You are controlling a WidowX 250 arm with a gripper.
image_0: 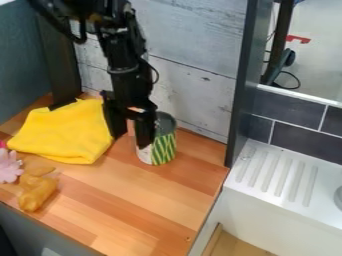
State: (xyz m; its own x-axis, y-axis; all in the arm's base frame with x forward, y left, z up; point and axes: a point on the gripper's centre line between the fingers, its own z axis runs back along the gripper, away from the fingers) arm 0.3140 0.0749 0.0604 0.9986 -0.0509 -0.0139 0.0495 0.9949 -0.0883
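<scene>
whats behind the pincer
Behind the pincer is a can with green markings, and the wall farther back. The part of the can that the pincer covers can't be seen.

Wooden counter (pixel 127 202), yellow cloth (pixel 65 131), can (pixel 163 146), pink flower (pixel 8 166), orange-brown object (pixel 37 191)

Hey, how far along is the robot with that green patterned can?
Seemingly early. Done: the gripper is down at the can, one finger in front. In hand: apparently nothing; the fingers are apart. Left: any lift, since the can stands upright on the wooden counter.
</scene>
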